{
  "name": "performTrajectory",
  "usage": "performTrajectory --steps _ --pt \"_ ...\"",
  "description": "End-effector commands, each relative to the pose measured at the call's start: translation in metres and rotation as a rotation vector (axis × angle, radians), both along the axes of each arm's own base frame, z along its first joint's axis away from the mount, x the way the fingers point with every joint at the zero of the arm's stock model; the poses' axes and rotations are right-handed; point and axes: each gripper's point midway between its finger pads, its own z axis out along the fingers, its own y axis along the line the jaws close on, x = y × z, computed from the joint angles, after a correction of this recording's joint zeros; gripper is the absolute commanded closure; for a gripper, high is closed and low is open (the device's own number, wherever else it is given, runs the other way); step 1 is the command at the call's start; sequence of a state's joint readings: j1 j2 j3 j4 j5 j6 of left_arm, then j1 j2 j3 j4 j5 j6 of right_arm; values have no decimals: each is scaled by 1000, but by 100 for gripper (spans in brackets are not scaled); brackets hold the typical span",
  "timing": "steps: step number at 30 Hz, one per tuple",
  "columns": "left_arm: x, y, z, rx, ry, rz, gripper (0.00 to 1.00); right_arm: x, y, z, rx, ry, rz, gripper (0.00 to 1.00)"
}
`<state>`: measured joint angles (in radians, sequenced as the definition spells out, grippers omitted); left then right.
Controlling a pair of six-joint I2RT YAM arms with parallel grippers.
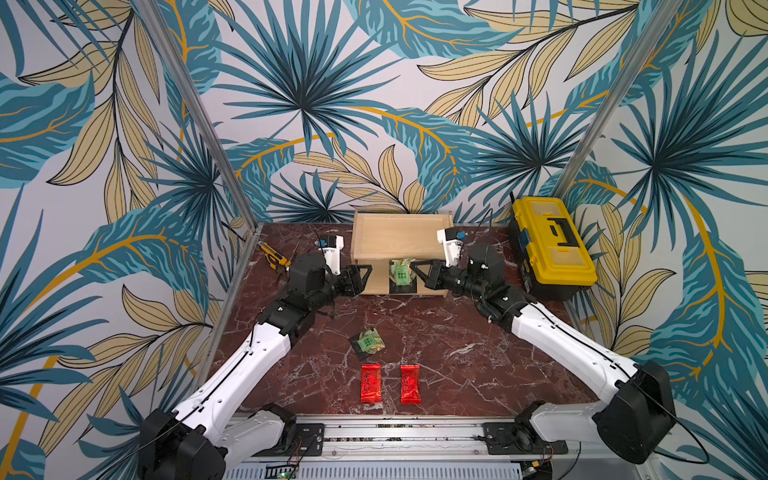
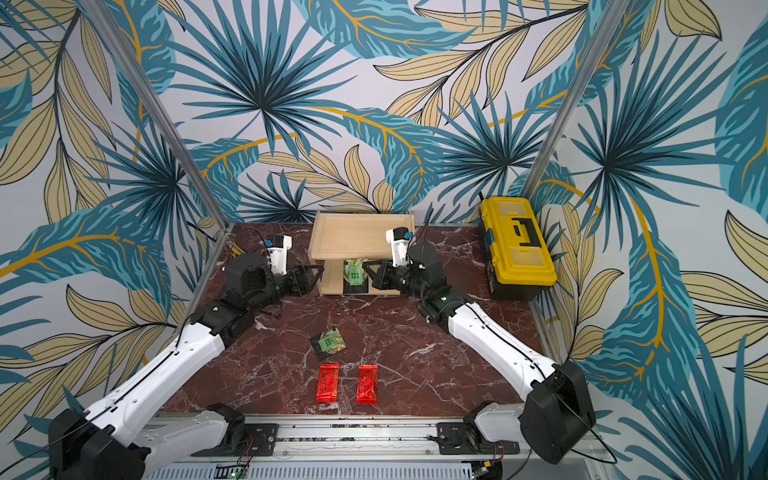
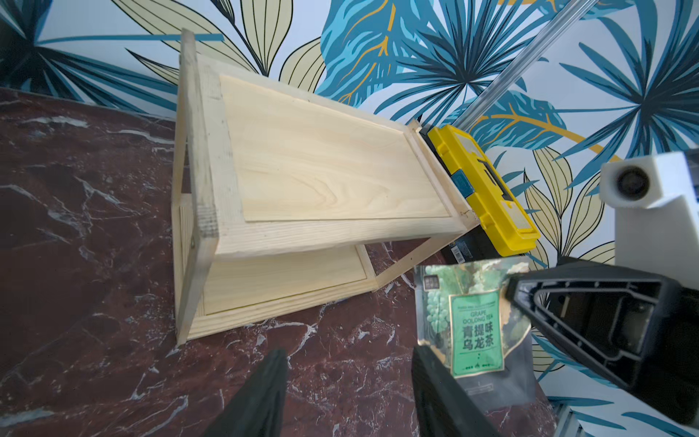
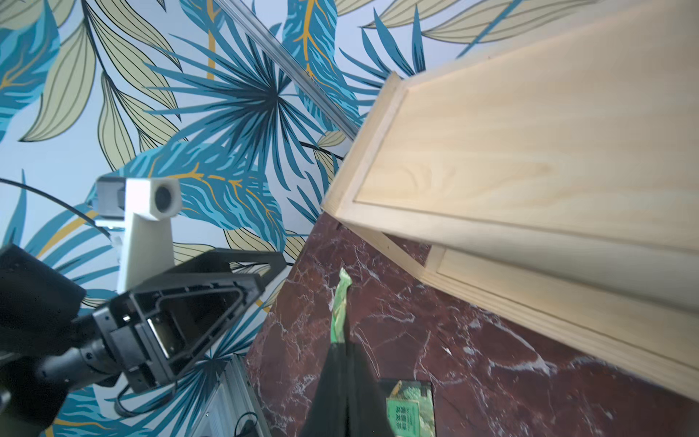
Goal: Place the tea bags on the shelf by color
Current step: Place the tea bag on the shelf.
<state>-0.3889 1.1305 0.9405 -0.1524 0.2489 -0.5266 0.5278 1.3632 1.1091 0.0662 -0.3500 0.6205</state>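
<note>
Your wooden shelf (image 1: 399, 239) stands at the back, both tiers bare. Your right gripper (image 1: 415, 266) is pinched tight on a green grape oolong tea bag (image 3: 474, 333), held up in front of the lower tier. Your left gripper (image 3: 346, 393) gapes half open, holding nothing. Slide the bag in flat, then let go. Another green bag (image 1: 368, 343) and two red bags (image 1: 390, 383) wait on the table.

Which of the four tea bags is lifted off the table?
The green tea bag pinched by the right gripper before the shelf; the others lie flat.
</note>
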Motion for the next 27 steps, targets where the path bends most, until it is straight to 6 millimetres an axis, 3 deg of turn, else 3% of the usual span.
performTrajectory --steps 1,4,9,16,18,27 --pt "13 5 24 -11 -46 3 43 25 7 2 -24 50 -9 100" --pt "25 17 24 -10 -37 51 43 58 17 18 -25 36 -34 100" --pt "42 39 27 24 -48 125 43 110 37 21 -29 35 -43 100" --pt "53 49 12 88 -33 169 43 162 48 -2 -107 31 -71 100" --pt "55 49 9 93 -26 169 43 168 46 -19 -136 75 -75 100" --pt "60 46 0 93 -8 162 42 174 44 -55 -165 168 -39 97"
